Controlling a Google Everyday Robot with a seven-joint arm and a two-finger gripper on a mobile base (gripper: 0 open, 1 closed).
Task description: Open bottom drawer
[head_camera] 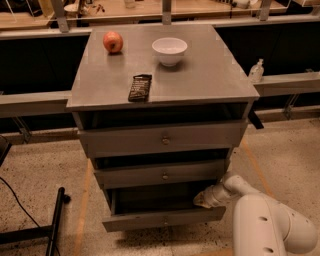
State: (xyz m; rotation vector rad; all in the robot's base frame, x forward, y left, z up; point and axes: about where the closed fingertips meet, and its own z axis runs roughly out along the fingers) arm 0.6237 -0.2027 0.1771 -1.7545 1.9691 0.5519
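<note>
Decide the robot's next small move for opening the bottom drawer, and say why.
Probably pull the gripper a little toward the robot's base. It sits at the right top edge of the bottom drawer, which juts out only partway, so more travel seems needed.

**One high view, facing the cabinet front**

Set above and in front of the cabinet [200, 75] and tilted down, so that its flat top and all three drawer fronts show together. Faces the fronts nearly square on. Near enough to fill the middle of the frame with the cabinet, yet far enough to take in speckled floor [40, 165] on both sides and a wooden counter [125, 10] along the upper edge. Catches the white arm [265, 230] large and close in the lower right corner, running up and left to the gripper [202, 200], which sits at the right end of the gap above the bottom drawer [165, 218] front.
</note>
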